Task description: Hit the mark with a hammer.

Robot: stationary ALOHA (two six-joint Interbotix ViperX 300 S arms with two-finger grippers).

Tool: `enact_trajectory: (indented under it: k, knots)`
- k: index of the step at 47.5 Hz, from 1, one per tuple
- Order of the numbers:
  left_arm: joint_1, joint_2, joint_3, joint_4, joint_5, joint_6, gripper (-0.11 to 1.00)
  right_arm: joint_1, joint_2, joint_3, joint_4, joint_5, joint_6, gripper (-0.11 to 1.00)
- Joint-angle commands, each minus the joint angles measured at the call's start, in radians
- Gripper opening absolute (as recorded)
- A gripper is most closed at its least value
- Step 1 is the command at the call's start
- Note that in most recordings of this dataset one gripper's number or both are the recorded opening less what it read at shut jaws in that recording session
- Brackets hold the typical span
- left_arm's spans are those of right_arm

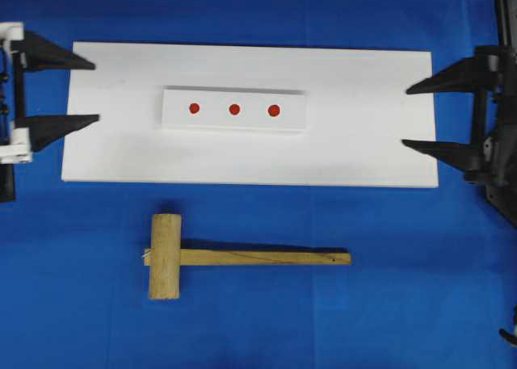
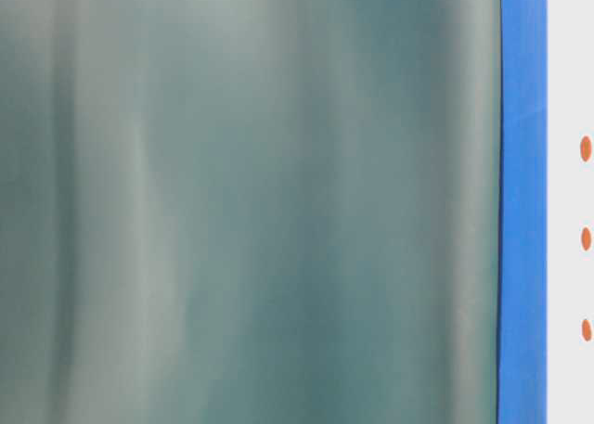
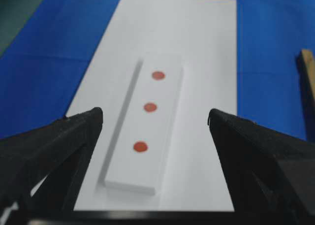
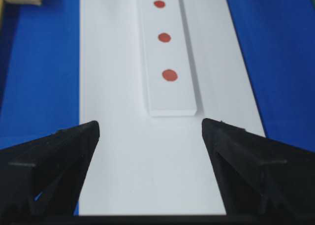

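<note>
Both grippers stood wide open and empty in the overhead view: the left gripper (image 1: 90,90) at the left end of a white board (image 1: 363,143), the right gripper (image 1: 408,115) at its right end. A raised white block (image 1: 214,123) with three red dots (image 1: 234,109) lay on the board. The hammer (image 1: 234,257) lay flat on the blue cloth (image 1: 404,304) below the board, untouched, head to the left.

Table-level, a blurred grey-green surface (image 2: 251,201) filled most of the picture.

From the left wrist, the handle's end showed at the right edge.

From the right wrist, the spread fingers (image 4: 59,156) framed the block.
</note>
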Motion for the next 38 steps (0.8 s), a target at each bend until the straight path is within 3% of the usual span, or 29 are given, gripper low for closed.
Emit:
enact_trajectory:
  k: [1,16,38]
  knots:
    - [-0.005,-0.048,0.005,0.003,0.011,0.011,0.86,0.000,-0.064,0.032,-0.003,-0.028,0.002,0.82]
    - [-0.005,-0.212,0.069,0.003,0.101,0.035,0.86,-0.009,-0.100,0.127,0.006,-0.132,0.009,0.81]
    - [-0.006,-0.229,0.074,0.002,0.121,0.035,0.86,-0.077,-0.084,0.137,0.009,-0.150,0.009,0.81]
